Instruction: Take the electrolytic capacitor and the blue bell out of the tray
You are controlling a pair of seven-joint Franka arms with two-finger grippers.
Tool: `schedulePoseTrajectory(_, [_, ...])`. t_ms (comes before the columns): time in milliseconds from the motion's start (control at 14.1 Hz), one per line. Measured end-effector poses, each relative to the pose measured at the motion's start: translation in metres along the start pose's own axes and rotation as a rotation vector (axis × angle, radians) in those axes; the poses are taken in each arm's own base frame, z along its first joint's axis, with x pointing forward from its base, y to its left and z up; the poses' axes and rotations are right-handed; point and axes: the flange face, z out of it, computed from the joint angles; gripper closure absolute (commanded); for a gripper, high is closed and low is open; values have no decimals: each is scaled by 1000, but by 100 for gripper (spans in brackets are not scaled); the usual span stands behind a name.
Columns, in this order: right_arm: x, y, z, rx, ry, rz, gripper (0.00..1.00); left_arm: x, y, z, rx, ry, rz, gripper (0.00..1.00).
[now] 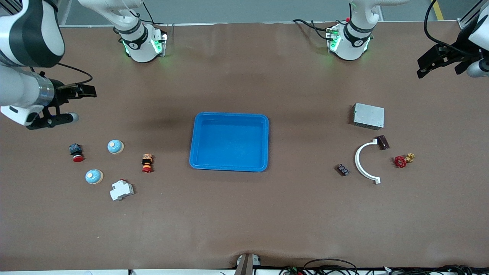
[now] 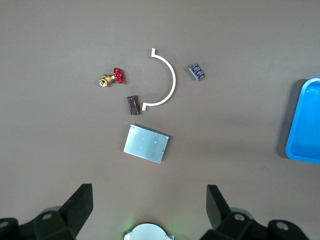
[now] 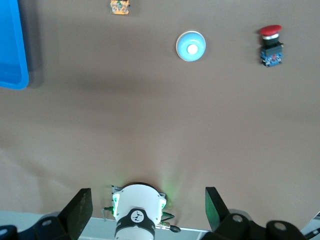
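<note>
The blue tray (image 1: pixel 229 114) sits at the middle of the table with its long axis running from one arm's end to the other, and its floor shows bare: no bell and no capacitor lies in it. Two blue bells rest on the table toward the right arm's end, one (image 1: pixel 115 146) farther from the front camera and one (image 1: pixel 94 176) nearer, both well apart from the tray. Nothing in view can be told for certain as an electrolytic capacitor.

As things lie, the removal looks already done, or the tray was never loaded.

The right gripper (image 1: pixel 78 103) hangs over the table edge at its own end, fingers spread wide and holding nothing. It is the closer of the two to the bells, which lie below it toward the front camera. The left gripper (image 1: pixel 429 65) waits over its own end of the table, likewise spread and empty, above a metal box (image 1: pixel 368 115) and a white curved bracket (image 1: pixel 361 160).
</note>
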Motion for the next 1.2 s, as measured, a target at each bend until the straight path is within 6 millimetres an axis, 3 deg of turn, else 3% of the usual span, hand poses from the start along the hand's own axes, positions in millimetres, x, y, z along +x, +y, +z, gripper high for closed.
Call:
schedulePoseTrajectory(283, [-1,22,4,18,75,58,0,0,0,0,1,-3,0,0])
schedulePoseTrajectory(637, [11,28,-3,15,190,191,0,0,0,0,1,-4,0,0])
schedulePoseTrajectory(849, [13,26,-19,15,245,239,0,0,0,1,1,-5,0,0])
schedulePoseTrajectory(1203, [3,31,-62,12,340,254,0,-1,0,0,1,-4,0,0])
